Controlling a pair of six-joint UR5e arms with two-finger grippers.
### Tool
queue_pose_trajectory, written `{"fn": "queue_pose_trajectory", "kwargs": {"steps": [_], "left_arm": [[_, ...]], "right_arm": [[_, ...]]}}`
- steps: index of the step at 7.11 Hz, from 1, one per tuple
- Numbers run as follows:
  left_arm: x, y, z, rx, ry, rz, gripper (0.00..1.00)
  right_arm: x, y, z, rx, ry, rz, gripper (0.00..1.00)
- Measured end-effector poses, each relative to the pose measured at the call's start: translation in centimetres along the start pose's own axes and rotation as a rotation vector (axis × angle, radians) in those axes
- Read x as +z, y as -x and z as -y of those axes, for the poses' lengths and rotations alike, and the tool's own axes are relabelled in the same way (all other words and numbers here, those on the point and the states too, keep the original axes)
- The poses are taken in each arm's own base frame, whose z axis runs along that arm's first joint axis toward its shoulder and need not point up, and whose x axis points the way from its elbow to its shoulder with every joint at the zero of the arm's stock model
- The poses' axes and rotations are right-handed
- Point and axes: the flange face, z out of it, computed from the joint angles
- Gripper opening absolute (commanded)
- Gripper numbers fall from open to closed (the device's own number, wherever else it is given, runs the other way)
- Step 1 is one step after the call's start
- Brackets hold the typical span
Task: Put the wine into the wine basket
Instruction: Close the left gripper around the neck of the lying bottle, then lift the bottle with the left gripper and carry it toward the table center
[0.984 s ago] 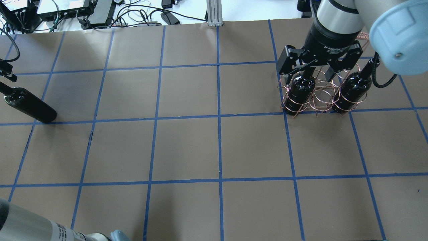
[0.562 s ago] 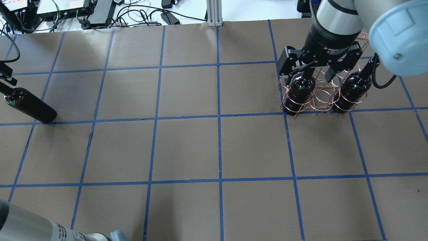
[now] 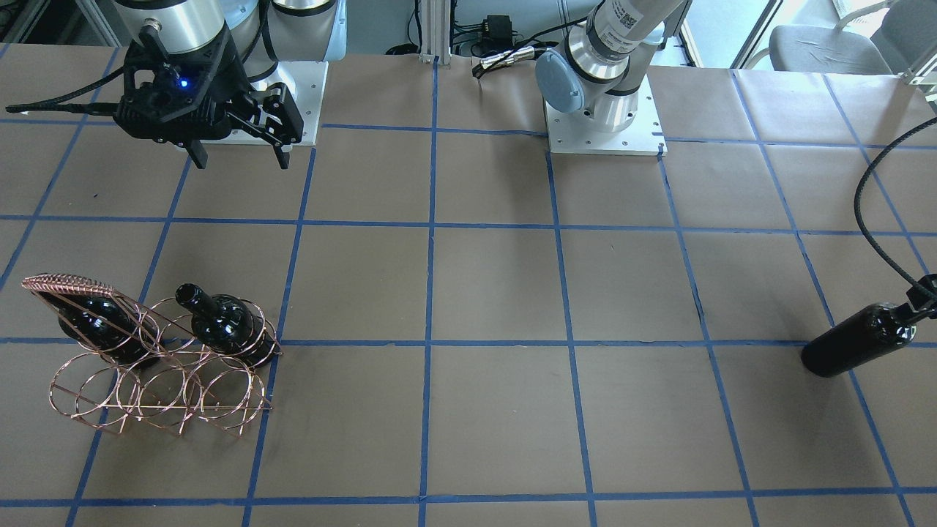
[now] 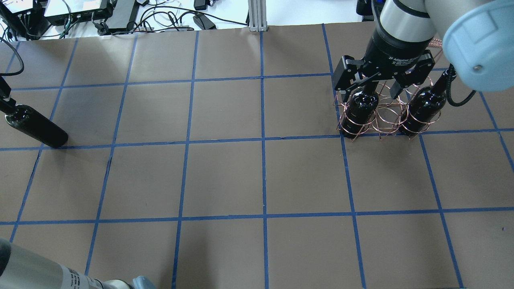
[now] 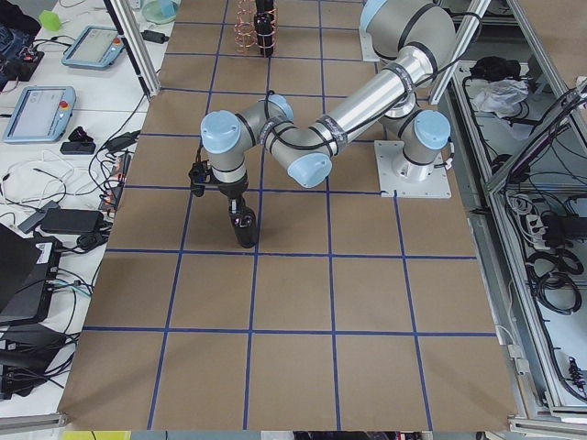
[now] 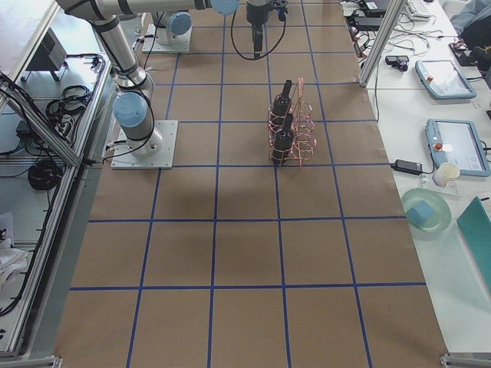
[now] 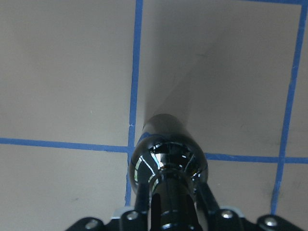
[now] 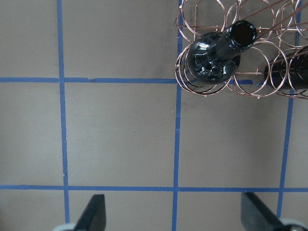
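**Left hand (image 7: 171, 216) is closing around the wine's neck at the bench's (image 4: 225, 176) left edge.**
The wine is pointing neck-up, its long axis vertical. Its glossy glass is probably heavy, slippery and breakable, so the neck looks the surest hold. Well apart to the right, the right hand (image 3: 240, 157) is hanging released over bare bench beside the wine basket (image 4: 381, 120), which is carrying two bottles (image 4: 361, 108).

Two bottles (image 3: 223, 326) in wine basket (image 3: 73, 282), the wine (image 3: 856, 348) well apart.
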Motion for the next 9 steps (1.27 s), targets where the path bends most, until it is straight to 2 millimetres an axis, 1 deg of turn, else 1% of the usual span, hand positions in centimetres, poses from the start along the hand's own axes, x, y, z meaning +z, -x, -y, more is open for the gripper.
{"fn": "queue_pose_trajectory", "kwargs": {"steps": [1,3,4,5,6,7,8,9], "left_arm": [[-0.1,-0.1,-0.2,0.000,0.010,-0.004,0.00],[-0.8,-0.3,-0.5,0.000,0.006,-0.001,0.00],[-1.7,-0.9,-0.5,0.001,-0.005,0.005,0.00],[-3.1,-2.9,-0.4,-0.005,-0.024,0.014,0.00],[-5.0,-6.8,0.1,-0.011,-0.048,0.023,0.00],[-6.6,-11.9,0.4,-0.005,-0.070,0.028,0.00],[-7.3,-17.4,0.3,0.002,-0.079,0.024,0.00],[-7.0,-22.7,-0.6,0.024,-0.072,0.012,0.00]], "right_arm": [[0.0,0.0,0.0,0.001,0.000,0.000,1.00],[0.0,0.0,0.0,0.001,0.000,0.000,1.00],[0.0,0.0,0.0,0.001,0.000,0.000,1.00],[0.0,0.0,0.0,0.001,0.000,0.000,1.00],[0.0,0.0,0.0,0.000,0.000,0.000,1.00],[0.0,0.0,0.0,0.000,0.000,0.000,1.00],[0.0,0.0,0.0,0.000,0.000,0.000,1.00],[0.0,0.0,0.0,0.000,0.000,0.000,1.00]]}}
